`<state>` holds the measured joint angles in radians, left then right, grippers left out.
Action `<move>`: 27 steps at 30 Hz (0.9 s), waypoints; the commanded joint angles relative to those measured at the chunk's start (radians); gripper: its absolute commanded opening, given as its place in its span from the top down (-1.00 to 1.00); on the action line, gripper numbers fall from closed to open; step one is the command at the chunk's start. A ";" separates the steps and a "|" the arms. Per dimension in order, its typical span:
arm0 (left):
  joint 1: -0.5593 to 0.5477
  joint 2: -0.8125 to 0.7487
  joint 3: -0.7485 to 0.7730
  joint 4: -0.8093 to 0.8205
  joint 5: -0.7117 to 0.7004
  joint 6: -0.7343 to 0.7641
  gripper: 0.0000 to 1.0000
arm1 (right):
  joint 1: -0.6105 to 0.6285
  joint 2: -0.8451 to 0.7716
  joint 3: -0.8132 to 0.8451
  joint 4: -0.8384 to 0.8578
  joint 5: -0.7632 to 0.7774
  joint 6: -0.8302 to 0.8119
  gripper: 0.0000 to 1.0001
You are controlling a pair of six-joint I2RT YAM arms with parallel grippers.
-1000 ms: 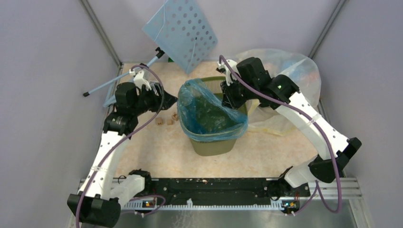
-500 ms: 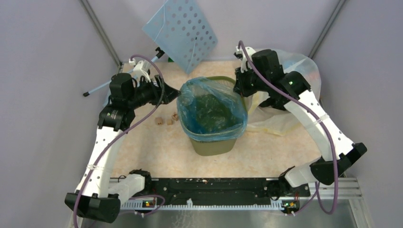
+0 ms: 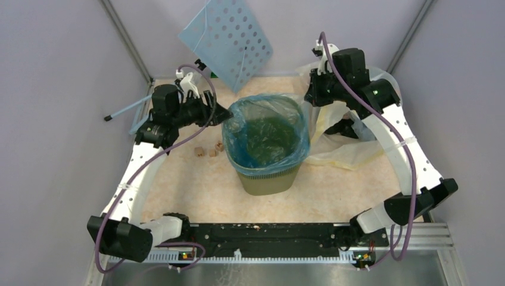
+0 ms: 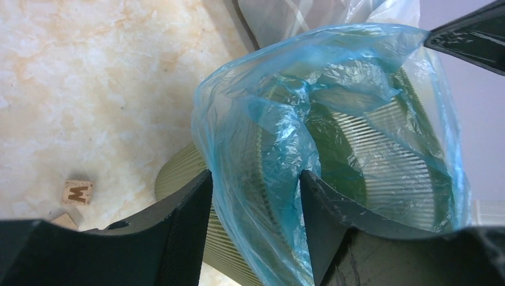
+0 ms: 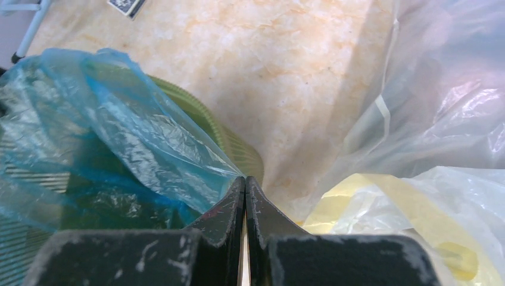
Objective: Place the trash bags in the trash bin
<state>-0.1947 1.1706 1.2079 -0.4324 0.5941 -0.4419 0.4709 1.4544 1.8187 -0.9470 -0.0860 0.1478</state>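
The olive-green trash bin (image 3: 268, 179) stands mid-table. The light-blue trash bag (image 3: 265, 125) lines it, its mouth spread wide over the rim. My left gripper (image 3: 221, 113) is at the bin's left rim. In the left wrist view this gripper (image 4: 256, 182) is open, and the bag film (image 4: 268, 149) and the bin wall (image 4: 178, 173) pass between its jaws. My right gripper (image 3: 309, 98) is at the bin's far right corner. In the right wrist view it (image 5: 245, 180) is shut, pinching the bag's edge (image 5: 137, 137) just past the bin rim (image 5: 238, 149).
A large clear yellowish bag (image 3: 357, 143) lies right of the bin, close under my right arm, and shows in the right wrist view (image 5: 417, 196). A perforated light-blue panel (image 3: 229, 39) on a stand leans at the back. Small wooden cubes (image 3: 208, 150) lie left of the bin.
My right gripper has moved back and to the right with the bag's edge, stretching the bag mouth open over the rim. My left gripper has moved in towards the bin's left rim.
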 commanded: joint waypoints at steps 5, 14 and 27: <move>-0.003 -0.006 -0.020 0.088 0.039 0.009 -0.22 | -0.068 0.074 0.043 -0.003 -0.057 0.016 1.00; -0.003 -0.015 -0.054 0.101 0.051 0.000 -0.22 | -0.078 0.101 -0.035 -0.031 -0.085 0.012 1.00; -0.003 -0.030 -0.114 0.137 0.069 -0.023 -0.25 | -0.078 0.058 -0.041 -0.132 -0.055 -0.004 0.77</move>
<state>-0.1955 1.1660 1.1110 -0.3237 0.6506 -0.4706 0.4026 1.5646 1.7344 -1.0428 -0.1741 0.1558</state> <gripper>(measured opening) 0.614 0.071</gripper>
